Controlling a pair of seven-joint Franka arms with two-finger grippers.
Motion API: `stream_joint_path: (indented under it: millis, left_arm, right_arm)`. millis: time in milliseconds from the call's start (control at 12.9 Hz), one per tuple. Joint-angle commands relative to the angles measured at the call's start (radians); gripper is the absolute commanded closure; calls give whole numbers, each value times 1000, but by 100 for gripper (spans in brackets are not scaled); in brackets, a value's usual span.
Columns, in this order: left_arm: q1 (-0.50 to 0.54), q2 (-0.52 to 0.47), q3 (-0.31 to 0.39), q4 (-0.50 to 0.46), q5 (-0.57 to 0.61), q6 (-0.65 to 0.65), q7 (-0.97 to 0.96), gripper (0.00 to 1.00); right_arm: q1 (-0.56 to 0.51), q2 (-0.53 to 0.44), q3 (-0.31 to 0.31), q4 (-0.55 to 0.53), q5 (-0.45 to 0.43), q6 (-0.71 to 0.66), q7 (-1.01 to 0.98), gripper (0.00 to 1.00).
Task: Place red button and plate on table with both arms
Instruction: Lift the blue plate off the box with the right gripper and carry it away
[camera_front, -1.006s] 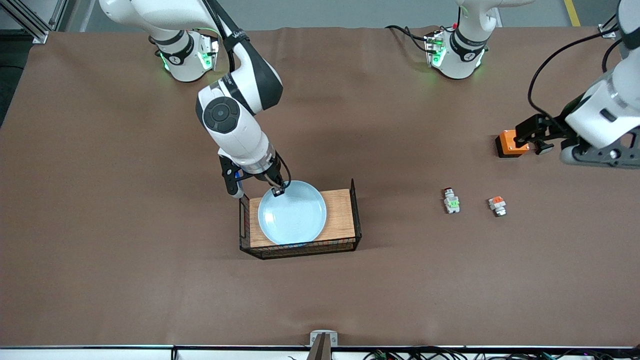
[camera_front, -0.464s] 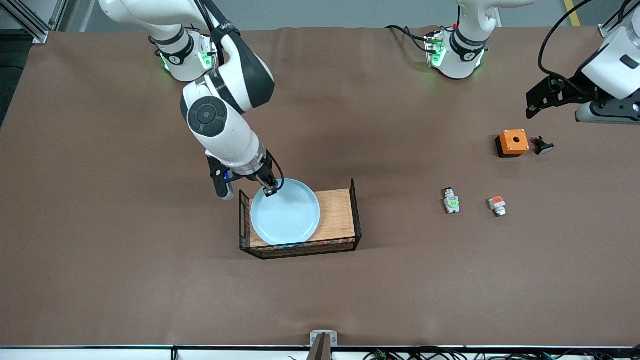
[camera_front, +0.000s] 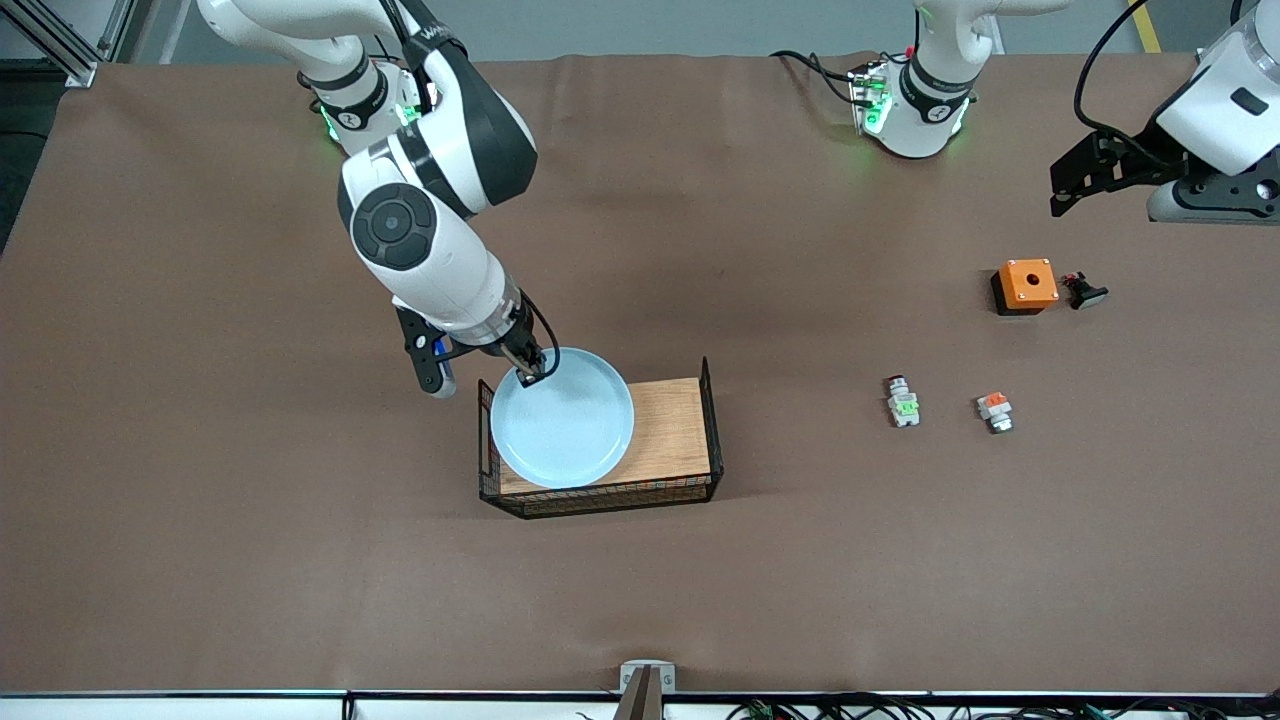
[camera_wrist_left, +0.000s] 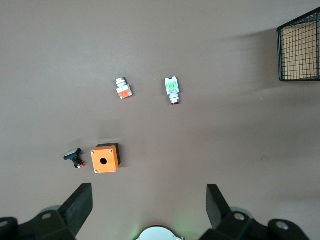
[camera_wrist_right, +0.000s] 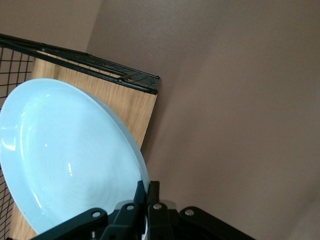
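Note:
The pale-blue plate (camera_front: 562, 418) (camera_wrist_right: 65, 160) hangs tilted just above the wooden tray (camera_front: 675, 430). My right gripper (camera_front: 527, 376) (camera_wrist_right: 148, 187) is shut on the plate's rim, at the edge toward the right arm's end of the table (camera_front: 250, 500). The red button (camera_front: 903, 401) (camera_wrist_left: 172, 89), a small black part with a red end, lies on the table toward the left arm's end. My left gripper (camera_front: 1075, 188) (camera_wrist_left: 148, 200) hangs open and empty, high over the table beside the orange box (camera_front: 1025, 284).
The tray (camera_wrist_right: 117, 97) (camera_wrist_left: 299, 47) has black wire ends. A small block with an orange top (camera_front: 994, 410) (camera_wrist_left: 123, 88) lies beside a white-grey one with a green middle. The red button rests next to the orange box (camera_wrist_left: 104, 158).
The right gripper has raised the plate and carried it toward the right arm's end of the tray. The left gripper has risen from the red button beside the orange box.

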Motion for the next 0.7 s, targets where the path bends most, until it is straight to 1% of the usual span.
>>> stream_joint_path:
  millis: [0,310,464,619]
  left_arm:
    - [-14,-24,5,-20,6,0,-9,0]
    - [-12,-25,-4,-18,6,21,-9,0]
    - [-9,-27,-4,-17,6,31,-9,0]
    - [-6,-32,-4,-17,5,31,-9,0]
  right_arm:
    - [-12,-53,11,3,4,-82,-54,100]
    - [-15,-133,4,5,53,-201,-129,100]
    - [-41,-171,5,5,59,-252,-165,100]
    - [-81,-213,4,5,105,-324,-273,100]
